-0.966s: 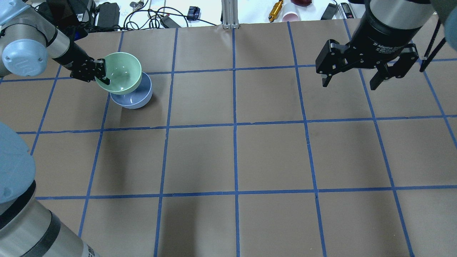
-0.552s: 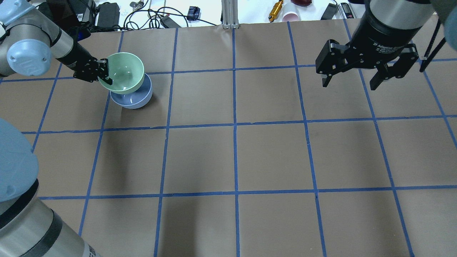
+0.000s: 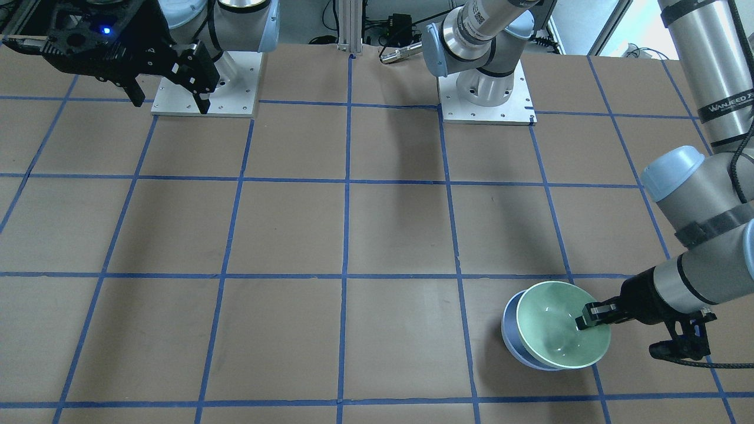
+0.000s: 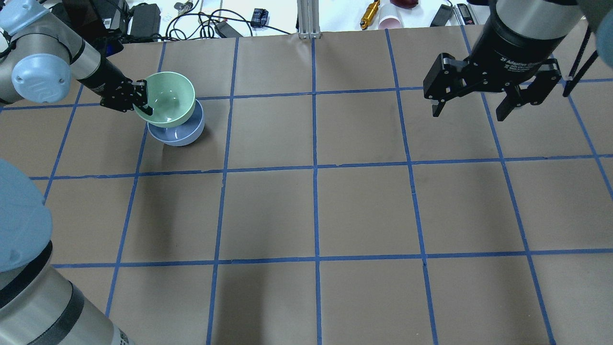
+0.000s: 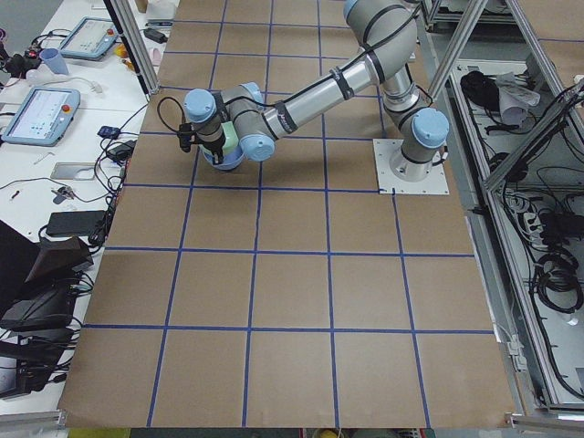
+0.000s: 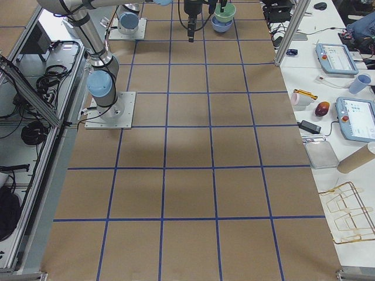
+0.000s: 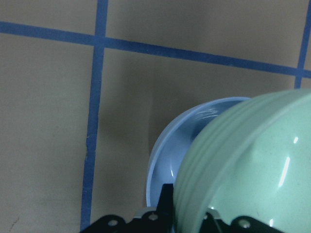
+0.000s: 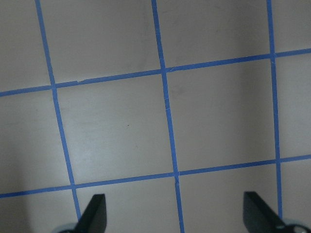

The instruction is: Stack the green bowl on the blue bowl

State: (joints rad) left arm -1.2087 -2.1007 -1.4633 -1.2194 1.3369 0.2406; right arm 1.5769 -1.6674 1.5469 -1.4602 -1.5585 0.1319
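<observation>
We've got the left end effector clamped on the left rim of the green bowl, one finger inside it. The bowl hangs tilted over the blue bowl, off-centre, at the table's far left. The forearm reaches in from above, the gripper pointing almost straight down. Far right, the right end effector hovers high, fingers spread wide, pointing down.
</observation>
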